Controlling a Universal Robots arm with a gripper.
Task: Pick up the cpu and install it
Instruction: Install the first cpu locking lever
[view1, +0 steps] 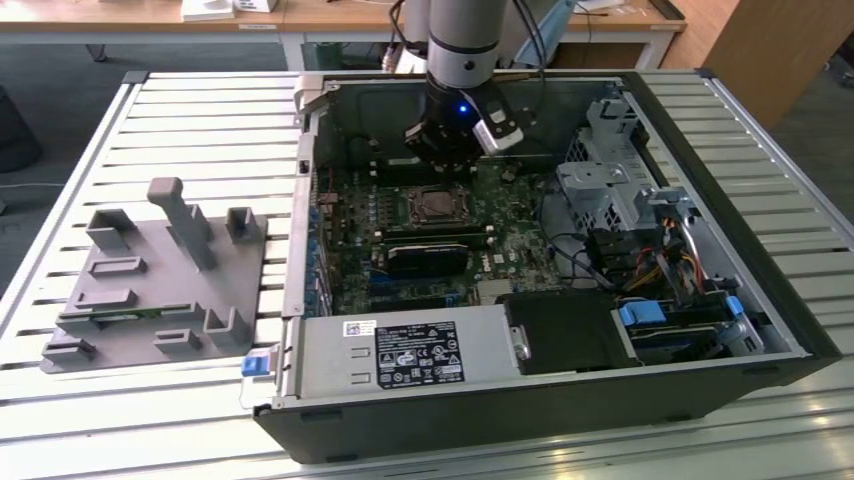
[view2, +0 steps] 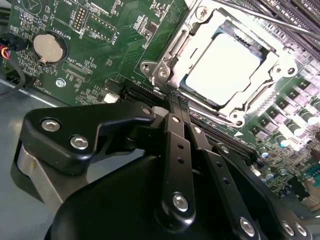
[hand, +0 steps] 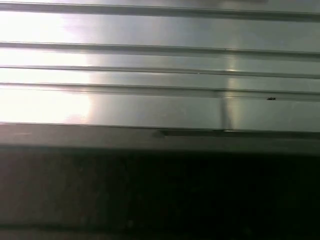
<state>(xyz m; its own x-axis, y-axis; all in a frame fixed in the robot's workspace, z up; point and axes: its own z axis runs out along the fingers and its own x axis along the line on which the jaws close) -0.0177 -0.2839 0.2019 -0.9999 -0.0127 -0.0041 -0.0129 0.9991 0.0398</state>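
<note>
The cpu (view2: 225, 67), a flat square chip with a bright silvery top, lies in the motherboard socket (view1: 434, 205) with the metal retention frame (view2: 260, 90) around its edges. My gripper (view2: 175, 100) hangs just beside the socket, its black fingers (view2: 179, 150) pressed together with nothing between them. In the exterior view the gripper (view1: 445, 165) is low inside the open computer case (view1: 747, 330), just behind the socket and slightly above the board.
A grey fixture block (view1: 154, 290) with a green memory stick stands on the slatted table (view1: 174, 110) at the exterior view's left. Inside the case are the power supply (view1: 400, 352), drive cage (view1: 601, 195), cables (view1: 641, 265) and a coin battery (view2: 49, 47).
</note>
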